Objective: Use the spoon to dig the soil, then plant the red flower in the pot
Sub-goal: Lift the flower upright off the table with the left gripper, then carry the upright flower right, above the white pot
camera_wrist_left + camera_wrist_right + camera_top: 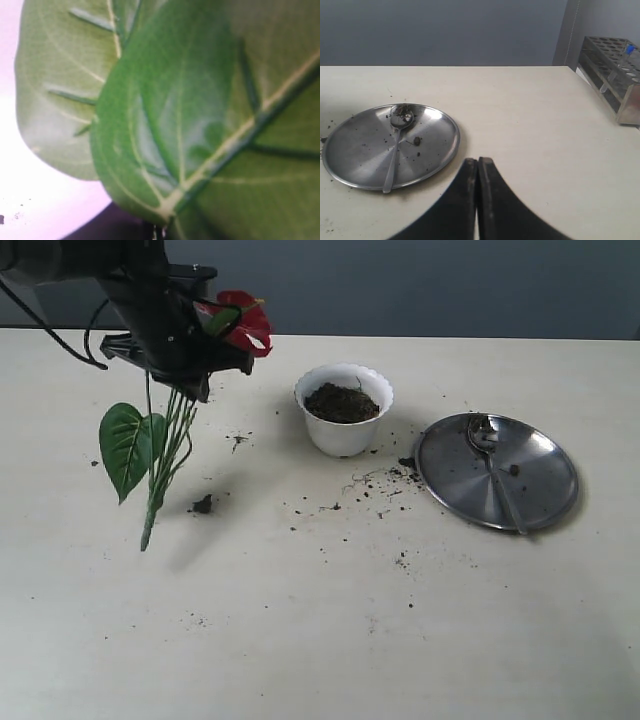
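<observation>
In the exterior view my left gripper (195,382) hangs above the table at the far left, shut on the stems of the red flower (246,326). The thin green stems and a big leaf (125,445) dangle below it, clear of the table. Green leaves (170,115) fill the left wrist view and hide the jaws. To the right stands the white pot (343,435) with dark soil (341,402) inside. The spoon (490,458) (395,150) lies on the steel plate. My right gripper (478,161) is shut and empty, near the plate.
The round steel plate (545,465) (360,155) lies right of the pot. Loose soil specks (385,480) are scattered between pot and plate, and a small clump (203,504) lies under the stems. A test-tube rack (615,70) stands at the table edge.
</observation>
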